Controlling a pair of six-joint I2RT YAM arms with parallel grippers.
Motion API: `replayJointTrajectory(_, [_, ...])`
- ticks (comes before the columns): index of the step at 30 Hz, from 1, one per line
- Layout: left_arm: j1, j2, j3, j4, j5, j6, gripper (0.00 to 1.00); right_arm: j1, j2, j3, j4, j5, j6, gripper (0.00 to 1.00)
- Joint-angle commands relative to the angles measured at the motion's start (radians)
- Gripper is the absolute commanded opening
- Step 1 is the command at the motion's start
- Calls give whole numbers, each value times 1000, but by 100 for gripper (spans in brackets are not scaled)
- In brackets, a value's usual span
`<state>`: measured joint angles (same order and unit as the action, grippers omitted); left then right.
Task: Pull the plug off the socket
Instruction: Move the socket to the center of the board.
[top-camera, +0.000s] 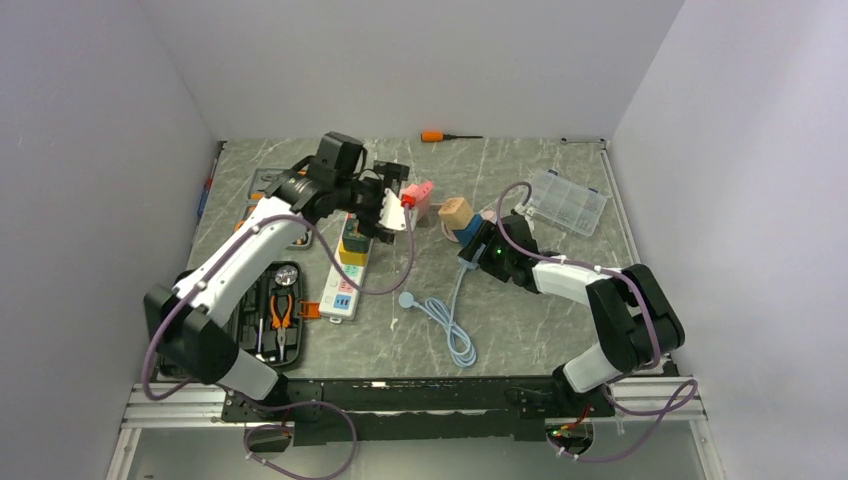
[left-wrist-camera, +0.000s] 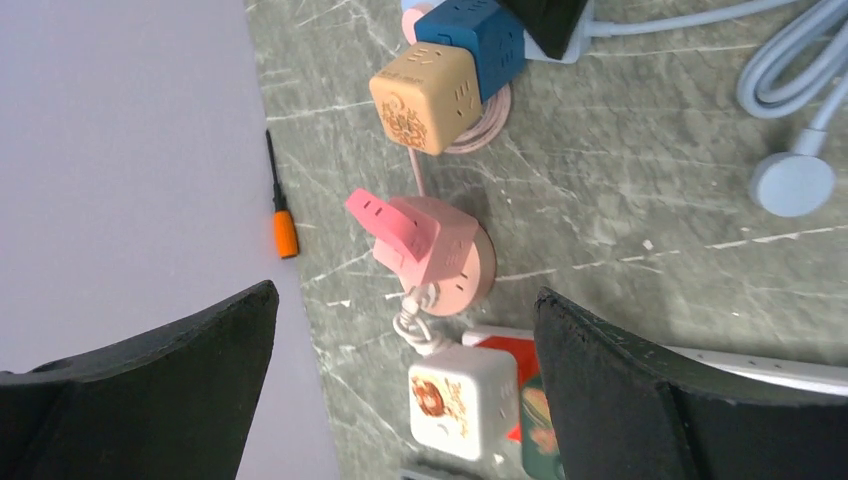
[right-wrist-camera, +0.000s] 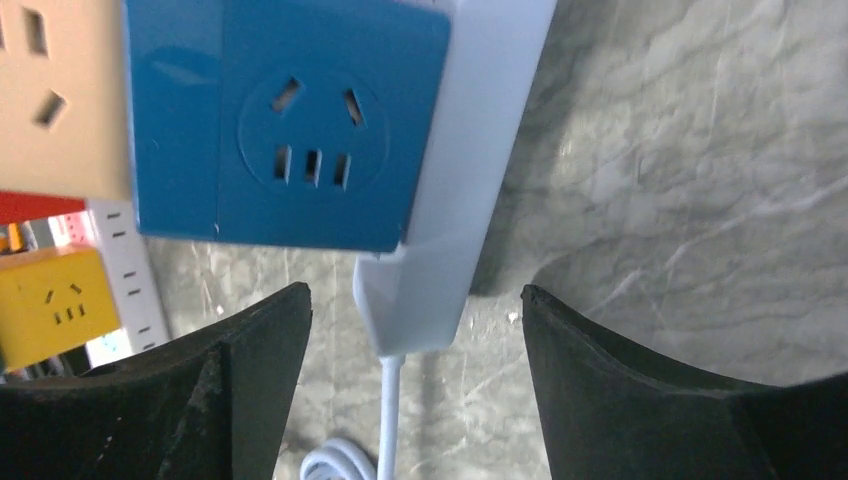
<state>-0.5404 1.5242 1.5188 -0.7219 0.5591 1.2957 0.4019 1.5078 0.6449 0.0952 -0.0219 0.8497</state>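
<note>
Where the socket lies: the long white power strip (top-camera: 336, 300) runs near to far on the left half of the tabletop (top-camera: 540, 320), with cube plugs along it.
Plugs on it: a yellow cube (top-camera: 352, 252) and a green cube (top-camera: 350, 233) just beyond it. A white cube with a floral face (left-wrist-camera: 460, 400) sits at the far end; I cannot tell whether it is fully seated.
Left hand (left-wrist-camera: 405, 300): fingers spread wide and holding nothing. It hangs over the strip's far end, probably lined up to drop onto a plug there.
Right hand (right-wrist-camera: 412, 295): fingers spread, straddling the near end of the shorter light-blue strip (right-wrist-camera: 480, 130), with a gap on each side. That strip is not the task's socket, but this hand is closing on it.
In the way: a pink round socket (left-wrist-camera: 470, 275) lies just beside the white cube and between the left fingers, so a careless close could catch it.
Around: a blue cube (right-wrist-camera: 290, 120) and a tan cube (left-wrist-camera: 425, 95) are on the light-blue strip. An orange screwdriver (left-wrist-camera: 285, 232) lies at the far wall, an open tool case (top-camera: 275, 310) at near left, and a clear compartment box (top-camera: 568, 200) at far right.
</note>
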Motion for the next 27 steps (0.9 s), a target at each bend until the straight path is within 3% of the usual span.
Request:
replayJointTrajectory(1, [7,-122,-71,-10,-12,-58,99,5,47,31,90,79,39,79])
replayJointTrajectory(10, [7,-320,-171,-31,-53,-107,99,84,182,105,107,142,118,71])
replayJointTrajectory(15, [7,-389,-222,-4,-69,-135,99,143,171,98,76,206,130,54])
replayJointTrajectory(20, [6,-388,-243,-10,-45,-153,99,147,96,52,28,288,116,25])
replayJointTrajectory(27, [-22,-314,-247,23,-18,-161,99,148,-57,24,-77,394,-8,8])
